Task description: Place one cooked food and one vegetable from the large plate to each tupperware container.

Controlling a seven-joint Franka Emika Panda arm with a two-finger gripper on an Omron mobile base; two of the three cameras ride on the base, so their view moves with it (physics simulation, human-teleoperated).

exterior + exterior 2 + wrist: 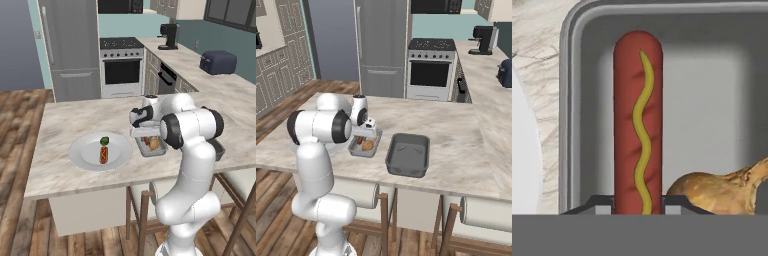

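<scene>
My gripper is shut on a red sausage with a yellow mustard line, its tips on either side of the near end. The sausage lies lengthwise inside the light grey tupperware container, beside a tan onion-like bulb. From the base, the hand hovers low over that tray. The large plate to its left carries a dark-green vegetable and a hot dog in a bun. The darker grey container stands empty to the right.
The trays and plate sit near the front edge of a marble island. Wooden stools stand below that edge. A stove, fridge and a counter with a toaster are far behind.
</scene>
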